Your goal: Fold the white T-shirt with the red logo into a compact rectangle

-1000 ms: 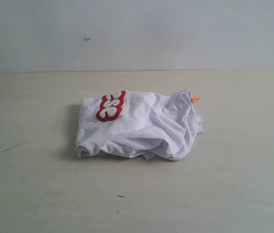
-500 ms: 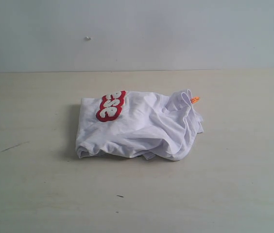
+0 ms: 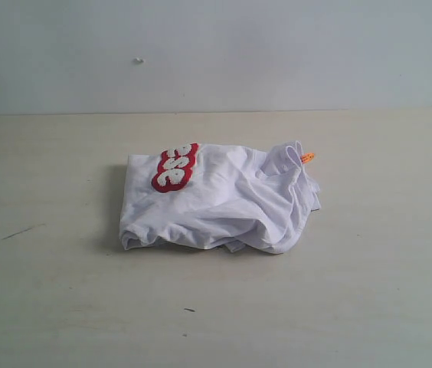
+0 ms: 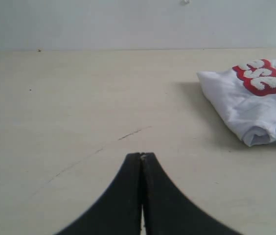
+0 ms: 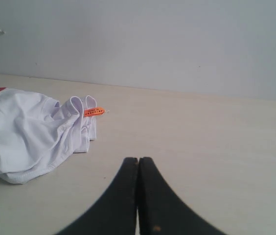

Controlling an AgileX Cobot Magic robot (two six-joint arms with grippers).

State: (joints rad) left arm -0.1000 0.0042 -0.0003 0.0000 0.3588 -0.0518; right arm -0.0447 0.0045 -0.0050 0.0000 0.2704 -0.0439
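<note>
Currently, the wrinkled white cotton T-shirt is laid lengthwise between the left hand and right hand; both are held pressed together, empty

Closed right hand apart from the white T-shirt

The T-shirt is white. Its logo has white letters on red. The tag is orange. The table is pale beige, the wall light grey.
</note>
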